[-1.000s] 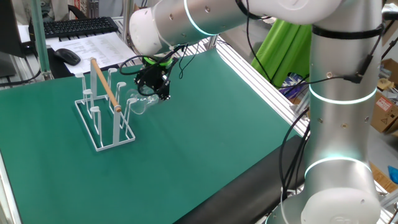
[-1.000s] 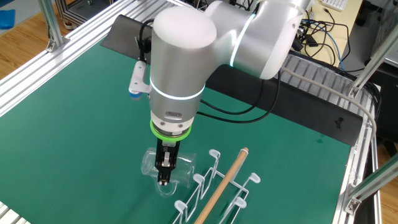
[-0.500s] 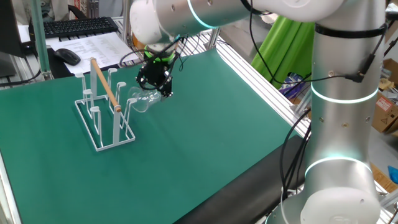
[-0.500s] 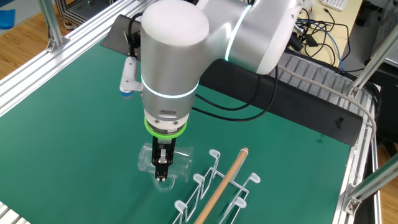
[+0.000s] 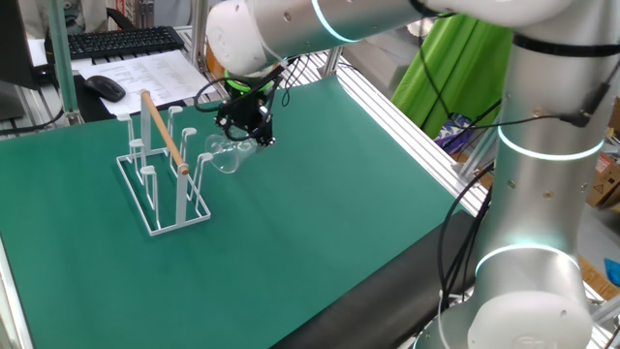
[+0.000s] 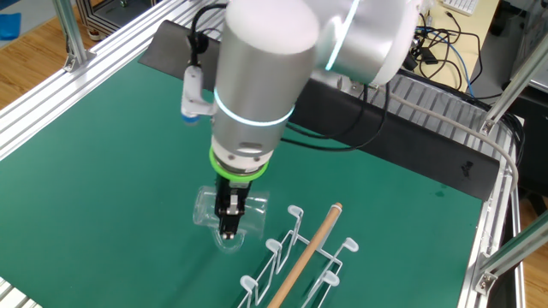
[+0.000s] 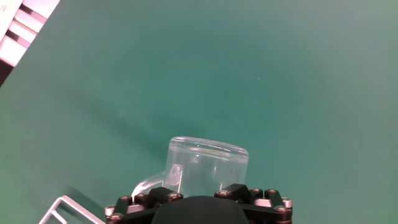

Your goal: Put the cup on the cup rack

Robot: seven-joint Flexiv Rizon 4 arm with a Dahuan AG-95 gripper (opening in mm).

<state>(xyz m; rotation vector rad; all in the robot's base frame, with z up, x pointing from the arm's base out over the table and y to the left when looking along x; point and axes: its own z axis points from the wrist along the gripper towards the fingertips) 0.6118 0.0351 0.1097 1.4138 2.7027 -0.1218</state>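
Since the cup is thin, slick glass, it's held clenched in the jaws of the gripper just beside the rack, off the bench, and probably shouldn't be knocked against a peg or squeezed harder.

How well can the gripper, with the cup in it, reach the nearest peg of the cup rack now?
Probably yes. The gripper holds the cup tilted, just beside the cup rack, and nothing stands between them on the green mat.
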